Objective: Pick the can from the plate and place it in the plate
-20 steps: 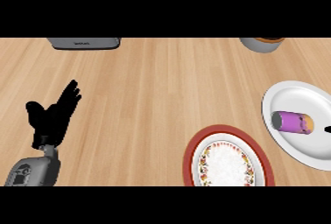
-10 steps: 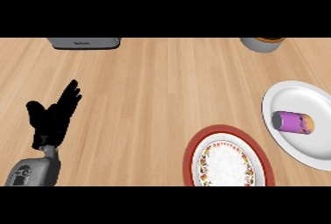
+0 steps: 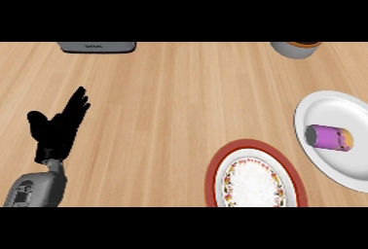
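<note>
A purple can (image 3: 329, 137) lies on its side on the white plate (image 3: 327, 110) at the right edge. Below and left of it sits a red-rimmed plate (image 3: 253, 176) with a flowered inner ring, nothing on it. My left hand (image 3: 57, 127) rests open at the left, fingers pointing up and away, far from both plates. No right hand shows in the view.
A grey appliance (image 3: 97, 46) sits at the back left edge of the wooden counter. A grey cup-like pot (image 3: 295, 48) with a brown rim stands at the back right.
A small dark tip that showed at the right edge beside the white plate is gone from view. The left hand has not moved.
</note>
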Available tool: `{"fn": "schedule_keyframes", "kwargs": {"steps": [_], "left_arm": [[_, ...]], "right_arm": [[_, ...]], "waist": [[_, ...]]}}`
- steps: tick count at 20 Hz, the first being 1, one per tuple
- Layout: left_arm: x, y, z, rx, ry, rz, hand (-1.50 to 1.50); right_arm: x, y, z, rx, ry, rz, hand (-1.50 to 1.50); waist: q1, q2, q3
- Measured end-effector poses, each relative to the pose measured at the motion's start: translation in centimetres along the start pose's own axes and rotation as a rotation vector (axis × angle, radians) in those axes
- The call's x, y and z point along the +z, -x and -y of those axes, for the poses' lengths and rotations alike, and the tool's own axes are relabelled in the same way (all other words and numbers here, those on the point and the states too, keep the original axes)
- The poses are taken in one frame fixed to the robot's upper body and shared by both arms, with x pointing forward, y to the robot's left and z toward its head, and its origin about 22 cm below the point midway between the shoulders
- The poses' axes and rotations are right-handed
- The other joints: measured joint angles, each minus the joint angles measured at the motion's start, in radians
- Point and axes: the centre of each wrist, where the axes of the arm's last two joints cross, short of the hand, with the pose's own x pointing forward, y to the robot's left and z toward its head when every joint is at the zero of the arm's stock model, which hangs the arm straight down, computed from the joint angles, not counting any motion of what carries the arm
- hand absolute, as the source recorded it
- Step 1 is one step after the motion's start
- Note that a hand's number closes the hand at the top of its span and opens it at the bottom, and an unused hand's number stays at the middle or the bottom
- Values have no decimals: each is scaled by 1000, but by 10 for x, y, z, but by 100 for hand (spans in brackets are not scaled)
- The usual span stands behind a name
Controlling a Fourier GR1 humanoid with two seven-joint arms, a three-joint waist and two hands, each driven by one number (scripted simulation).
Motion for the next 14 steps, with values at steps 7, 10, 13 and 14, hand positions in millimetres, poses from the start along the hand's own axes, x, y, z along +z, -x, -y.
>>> {"fn": "schedule_keyframes", "kwargs": {"steps": [7,10,13,14], "left_arm": [[-4,-7,5,2,11,2,0],[-4,-11,3,1,14,3,0],[-3,-10,4,1,19,2,0],[-3,-11,4,0,16,5,0]], "right_arm": [[14,2,18,55,46,-27,-150],[19,5,23,79,61,-40,-150],[23,3,30,106,70,-56,-150],[26,4,31,117,72,-63,-150]], "waist": [[5,2,2],[10,2,2],[14,4,3],[13,4,3]]}}
